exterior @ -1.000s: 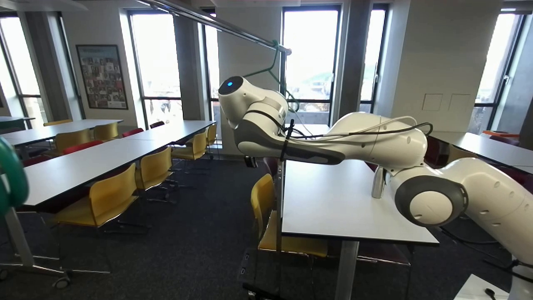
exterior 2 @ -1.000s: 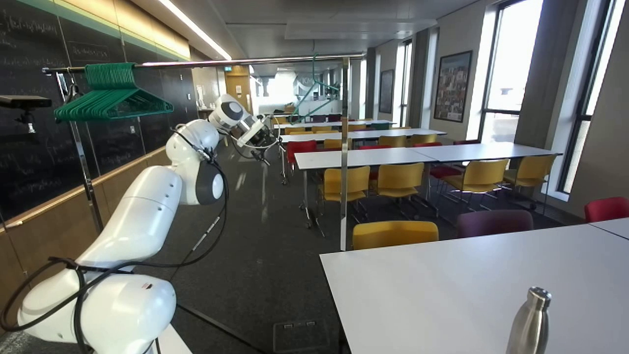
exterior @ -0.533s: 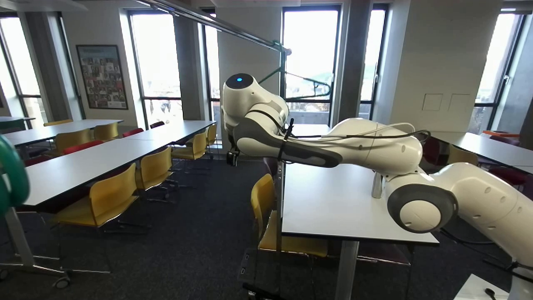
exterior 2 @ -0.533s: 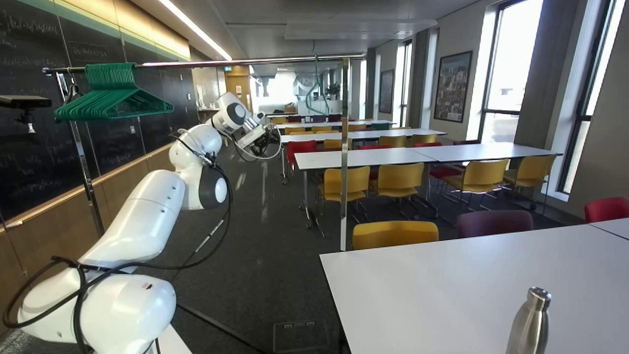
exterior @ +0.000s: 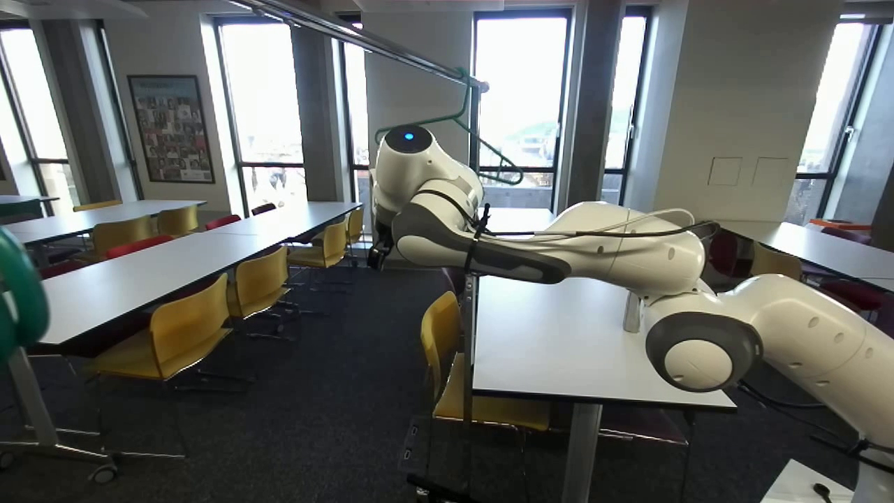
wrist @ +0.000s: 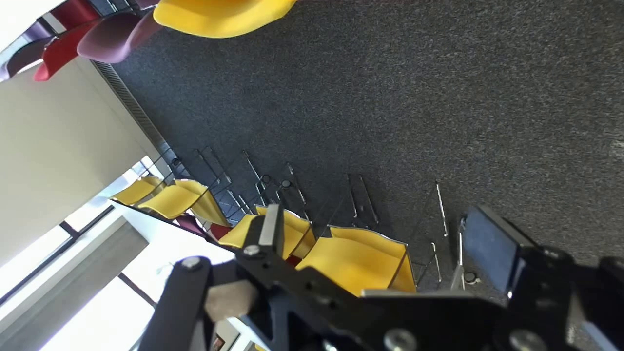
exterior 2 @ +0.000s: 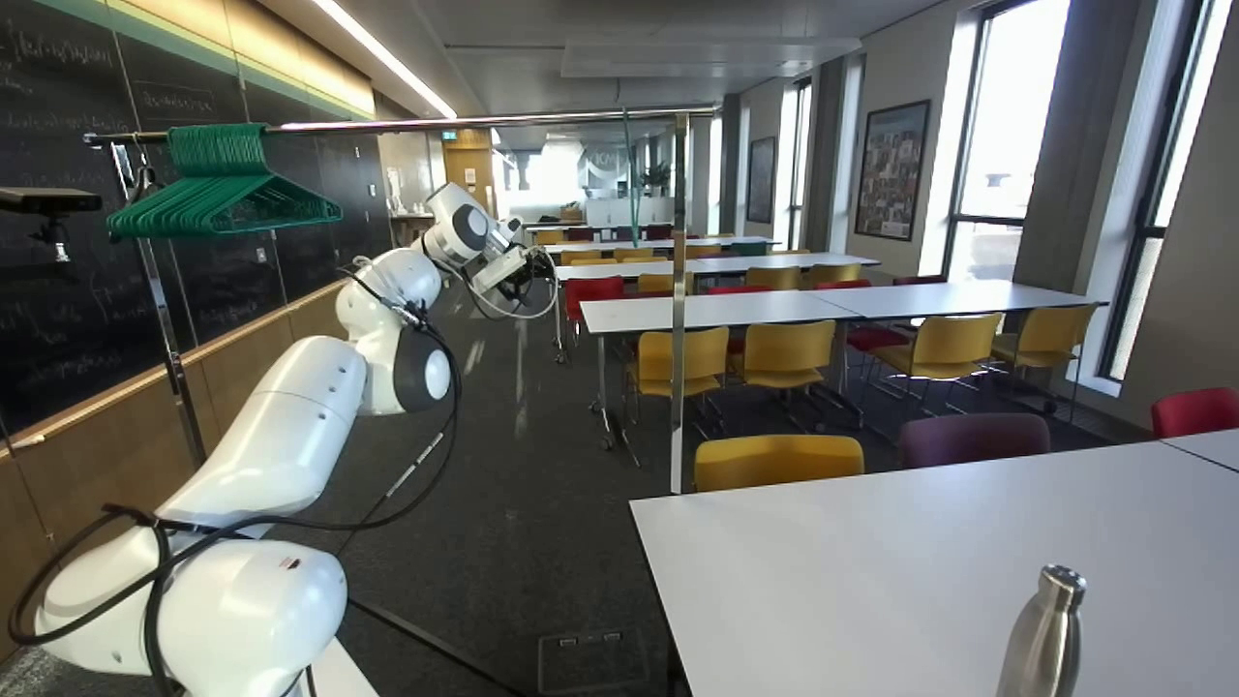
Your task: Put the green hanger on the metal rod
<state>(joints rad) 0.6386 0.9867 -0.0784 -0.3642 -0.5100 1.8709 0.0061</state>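
Green hanger (exterior: 459, 117): one, hung by its hook on the metal rod (exterior: 391, 52), above my claw (wrist: 375, 229) and apart from it. In an exterior view I had its spread outline; in an exterior view the hanger (exterior 2: 633, 184) read as a thin upright line.

Claw: released, jaws well apart. Only the wrist view told me so, with a yellow chair (wrist: 356, 258) and carpet (wrist: 438, 97) beyond the gap; in both exterior views the claw was small and dark.

Bunch of green hangers (exterior 2: 223, 189): on the rod, left of the claw, too tightly packed for me to count. A blurred green shape (exterior: 21, 297), also left, was cut off by the frame.

Arm (exterior: 628, 255): hid part of the hanger's lower bar.

Steel bottle (exterior 2: 1041, 639): low and right of the claw, base cut off.

Changed from half a second before: the hanger had swivelled from a looped outline to that line; the claw had shifted slightly.
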